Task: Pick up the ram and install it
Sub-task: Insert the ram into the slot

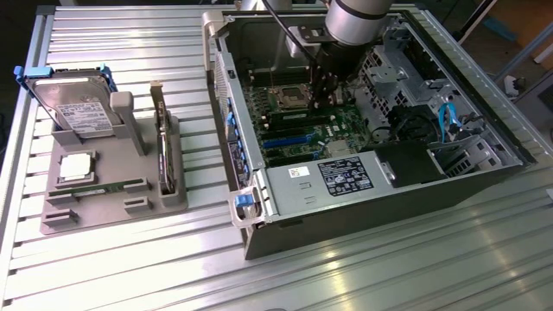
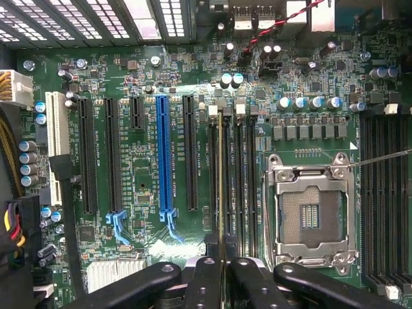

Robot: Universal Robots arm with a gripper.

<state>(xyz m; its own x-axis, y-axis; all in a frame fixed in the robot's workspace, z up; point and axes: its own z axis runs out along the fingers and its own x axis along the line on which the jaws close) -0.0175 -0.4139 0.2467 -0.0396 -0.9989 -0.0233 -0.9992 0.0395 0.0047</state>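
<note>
The computer case lay open on its side on the slatted metal table. The arm reached down into the case from twelve o'clock in the exterior view. The gripper stood over the motherboard, at roughly twelve o'clock from the labelled power supply.

In the wrist view, the gripper had its two black fingers drawn nearly together. They pinched the ram between them. The ram stood on edge and showed as a thin pale line. It ran lengthwise along the bank of black memory slots, parallel to them and over the slots farthest from the CPU socket. That bank lay between the blue expansion slot and the empty CPU socket. I could not tell whether the lower edge of the ram had entered a slot.

A grey fixture sat on the table at nine o'clock from the case, well apart from the gripper.

- The hard drive, in its blue-tabbed frame, leaned upright at eleven o'clock on the fixture.
- The expansion card stood on edge at three o'clock.
- A narrow green strip lay flat at about seven o'clock, possibly a second memory module.
</note>
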